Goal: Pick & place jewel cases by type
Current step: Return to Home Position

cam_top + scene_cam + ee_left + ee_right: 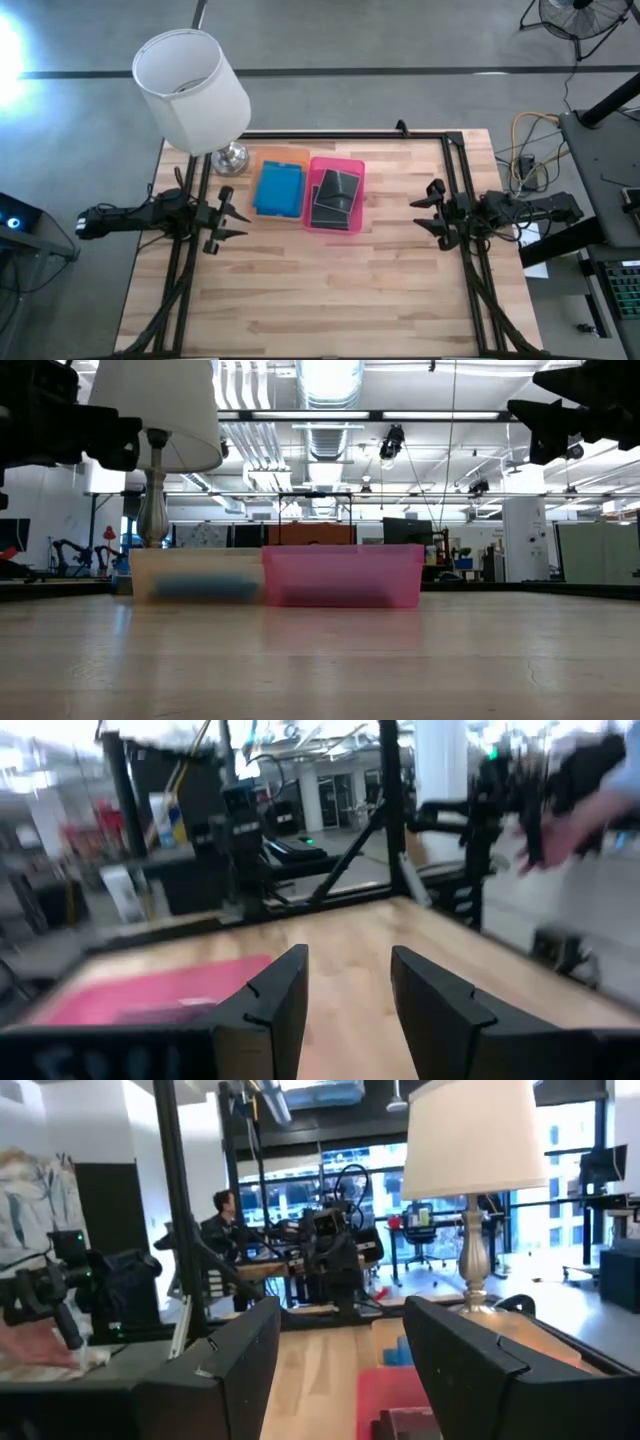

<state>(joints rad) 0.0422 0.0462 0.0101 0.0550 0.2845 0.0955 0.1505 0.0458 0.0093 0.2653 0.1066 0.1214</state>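
As we read the table (330, 300) from its left side, we find the left gripper (232, 214) hovering above the wood near that edge, its two fingers spread apart; its own wrist view shows the same open gap (345, 990). Behind it, toward the far left corner, stands a white-shaded lamp (190, 90). Next comes the orange tray (281, 152), where the blue jewel cases (278, 190) lie flat in a stack. Touching its right wall is the pink tray (337, 161), which holds the dark jewel cases (334, 197), piled loosely and at slight angles. Well apart from both trays, near the right edge, the right gripper (425, 215) hovers with its fingers likewise spread. From table height we see the two trays side by side, orange (195, 575) beside pink (345, 575).
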